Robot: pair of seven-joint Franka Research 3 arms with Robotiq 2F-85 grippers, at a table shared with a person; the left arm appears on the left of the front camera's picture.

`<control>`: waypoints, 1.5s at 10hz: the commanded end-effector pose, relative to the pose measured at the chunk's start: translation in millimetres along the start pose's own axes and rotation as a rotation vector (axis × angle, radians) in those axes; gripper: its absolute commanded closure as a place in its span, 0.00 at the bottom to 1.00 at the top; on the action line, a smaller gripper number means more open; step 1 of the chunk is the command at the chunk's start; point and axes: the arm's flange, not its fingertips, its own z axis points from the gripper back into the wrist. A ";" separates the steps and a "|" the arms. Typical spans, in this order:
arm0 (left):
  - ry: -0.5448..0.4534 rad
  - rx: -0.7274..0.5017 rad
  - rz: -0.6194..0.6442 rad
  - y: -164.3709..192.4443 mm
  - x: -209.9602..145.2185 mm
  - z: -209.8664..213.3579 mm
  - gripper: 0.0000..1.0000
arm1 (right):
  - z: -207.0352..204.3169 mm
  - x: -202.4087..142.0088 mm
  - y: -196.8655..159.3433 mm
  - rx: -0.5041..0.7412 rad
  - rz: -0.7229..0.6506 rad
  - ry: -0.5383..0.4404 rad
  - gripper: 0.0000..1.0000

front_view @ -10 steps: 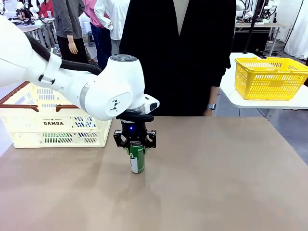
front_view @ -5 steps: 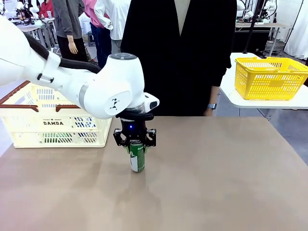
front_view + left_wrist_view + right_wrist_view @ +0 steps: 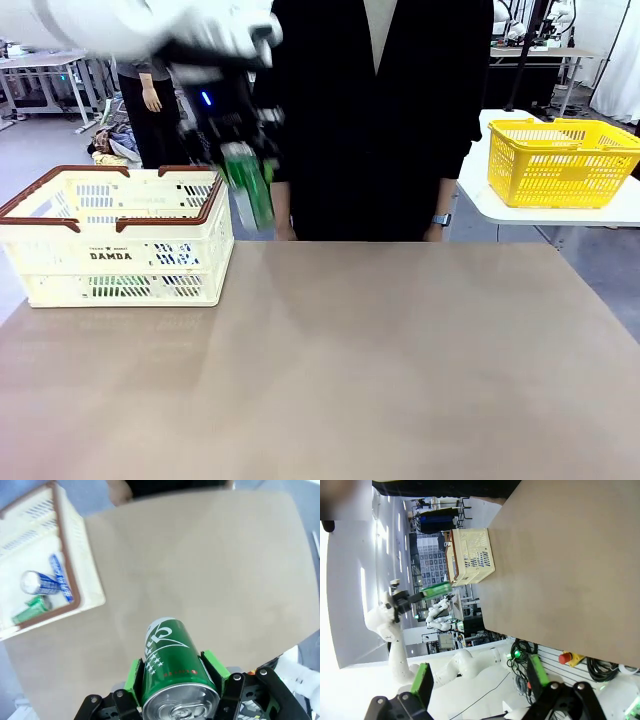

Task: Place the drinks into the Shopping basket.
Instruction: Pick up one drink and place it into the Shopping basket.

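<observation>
Tabletop bare; can aloft beside basket.
Left gripper point(image 3: 172, 692) pinches green can point(image 3: 172, 662); right gripper point(image 3: 480, 680) spread, idle. Basket point(image 3: 120, 235) lies aside below the jaws: carry over, release.

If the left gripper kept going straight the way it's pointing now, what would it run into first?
Probably the bare tabletop: the left gripper, shut on the green can, points down at it, just beside the Shopping basket. Depth is unclear.

Left gripper point(image 3: 172, 692) raised, jaws clamped — right gripper point(image 3: 477, 680) jaws wide apart.
</observation>
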 end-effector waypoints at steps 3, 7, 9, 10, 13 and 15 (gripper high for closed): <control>0.000 0.000 0.000 0.0 0.0 0.0 1.00 | 2.7 -2.9 4.0 -0.005 -0.017 0.008 0.00; 0.018 0.005 -0.001 -4.4 0.0 -6.3 1.00 | 2.7 -2.9 4.0 -0.005 -0.017 0.008 0.00; -0.126 0.111 0.086 55.4 41.0 13.2 1.00 | 2.7 -2.9 4.0 -0.005 -0.017 0.008 0.00; -0.173 0.097 0.166 102.0 66.7 28.4 1.00 | 2.7 -2.9 4.0 -0.005 -0.017 0.008 0.00; -0.265 0.068 0.423 248.1 126.6 40.4 1.00 | 2.7 -2.9 4.0 -0.005 -0.017 0.008 0.00; -0.232 0.100 0.492 295.5 133.1 -9.6 1.00 | 2.7 -2.9 4.0 -0.005 -0.017 0.008 0.00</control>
